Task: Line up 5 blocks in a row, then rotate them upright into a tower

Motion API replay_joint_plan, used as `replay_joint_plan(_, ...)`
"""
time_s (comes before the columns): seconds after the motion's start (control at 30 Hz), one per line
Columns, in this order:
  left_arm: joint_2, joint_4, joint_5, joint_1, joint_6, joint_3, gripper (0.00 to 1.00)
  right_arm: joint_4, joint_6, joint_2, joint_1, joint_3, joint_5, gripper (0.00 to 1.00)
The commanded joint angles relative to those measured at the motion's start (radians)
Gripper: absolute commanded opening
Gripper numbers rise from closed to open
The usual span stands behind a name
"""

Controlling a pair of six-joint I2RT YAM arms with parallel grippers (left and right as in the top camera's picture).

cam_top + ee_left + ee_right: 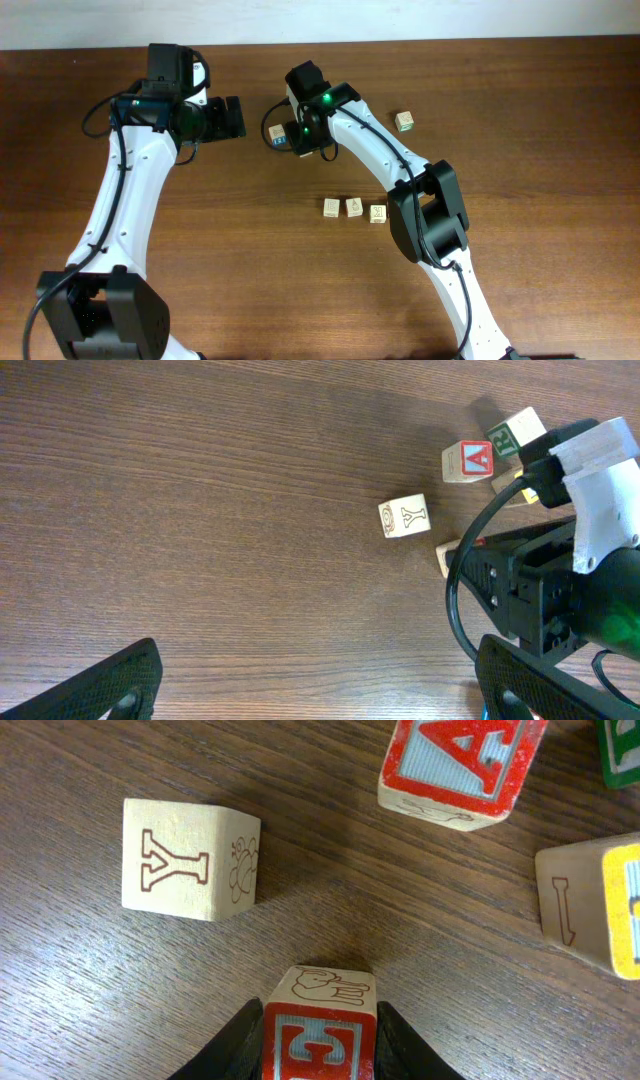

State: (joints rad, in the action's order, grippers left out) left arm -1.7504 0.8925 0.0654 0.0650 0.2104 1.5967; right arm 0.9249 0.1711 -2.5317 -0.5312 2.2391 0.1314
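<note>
Here, the right gripper (pixel 318 1038) sits at the far middle of the table (pixel 220 260), its two fingers (pixel 240 1042) pressed against opposite sides of the C block (pixel 320 995), pinching it. The block's red-framed C face looks up at the wrist camera, and an elephant print shows on the side facing away from the fingers. Whether the block rests on the wood or is raised off it I cannot tell.

Four more blocks lie around it, none touching it. In the right wrist view the Y block (pixel 190 860) is up and to the left, with a small animal print on its side. The A block (pixel 460 765), red-framed, is up and to the right. A green block (pixel 622 750) is cut off at the top right corner. A yellow-edged block (pixel 590 905) sits at the right edge. From overhead the Y block lies just left of the gripper, and the rest are mostly hidden under the arm.

Nearer, and right of centre, a row of three blocks (pixel 354 207) lies in a line with small gaps between them. A lone block (pixel 404 121) sits far right, well apart from the others.

The left gripper (pixel 315 665) hangs at the far left, with its fingers (pixel 120 680) spread wide and nothing between them.
</note>
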Motion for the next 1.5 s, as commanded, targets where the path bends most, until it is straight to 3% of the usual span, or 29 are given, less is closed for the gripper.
replay_joint_plan(0.0,-0.005,-0.001,-0.010,-0.003,0.013,0.014,0.99,0.043,0.069,0.005,-0.005,0.025,-0.008,0.31)
replay_joint_plan(0.17,-0.005,-0.001,-0.010,-0.003,0.013,0.014,0.99,0.158,0.134,0.018,-0.005,0.066,0.021,0.32)
replay_joint_plan(0.27,-0.005,-0.001,-0.010,-0.003,0.013,0.014,0.99,0.266,0.162,0.018,-0.006,0.082,0.150,0.31)
replay_joint_plan(0.47,-0.005,-0.001,-0.010,-0.003,0.013,0.014,0.99,0.436,0.205,0.018,-0.034,0.081,0.149,0.31)
replay_joint_plan(0.73,-0.005,-0.001,-0.010,-0.003,0.013,0.014,0.99,0.483,0.223,0.018,-0.101,0.074,0.114,0.32)
replay_joint_plan(1.23,-0.005,-0.001,-0.010,-0.003,0.013,0.014,0.99,0.534,0.239,0.018,-0.103,0.074,0.022,0.33)
replay_joint_plan(1.33,-0.005,-0.001,-0.010,-0.003,0.013,0.014,0.99,0.534,0.238,0.018,-0.103,0.075,0.022,0.57)
replay_joint_plan(1.47,-0.005,-0.001,-0.010,-0.003,0.013,0.014,0.99,0.539,0.238,0.018,-0.103,0.090,0.024,0.66)
